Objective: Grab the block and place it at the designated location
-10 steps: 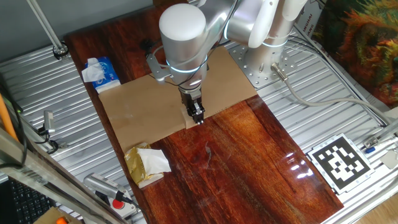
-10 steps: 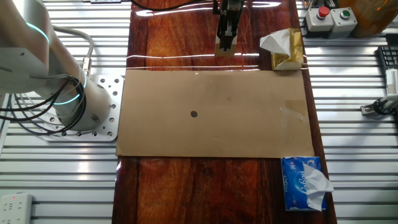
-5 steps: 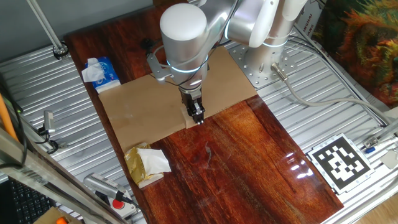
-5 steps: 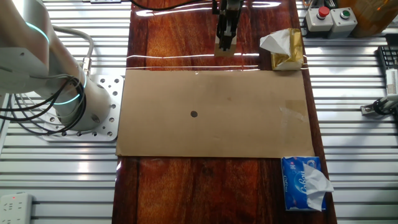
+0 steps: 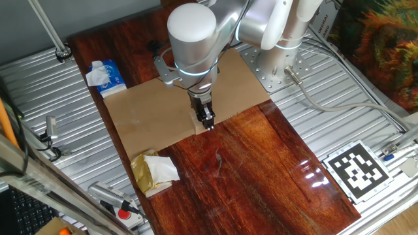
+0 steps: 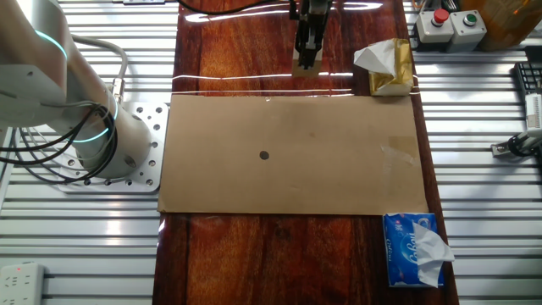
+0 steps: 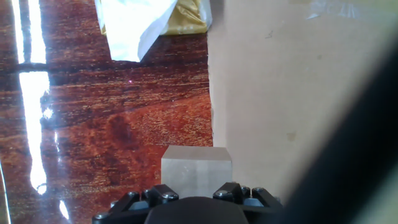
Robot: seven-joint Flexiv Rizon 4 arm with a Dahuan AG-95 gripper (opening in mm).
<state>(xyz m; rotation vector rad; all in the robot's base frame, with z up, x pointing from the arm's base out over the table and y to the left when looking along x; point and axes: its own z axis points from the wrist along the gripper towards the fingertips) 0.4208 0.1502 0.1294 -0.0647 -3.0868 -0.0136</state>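
Observation:
The block, a small pale wooden cube, is held in the air above the dark wood table near the edge of the tan cardboard sheet. My gripper holds it, fingers close around it; it also shows in the other fixed view with the block at its tips. In the hand view the block fills the gap just ahead of the gripper's body. The black dot lies on the cardboard, well away from the gripper. In the one fixed view the arm hides the dot.
A crumpled gold-and-white wrapper lies on the table beside the cardboard, near the block. A blue-and-white tissue pack sits at the cardboard's far corner. A black-and-white tag and a button box lie off the wood.

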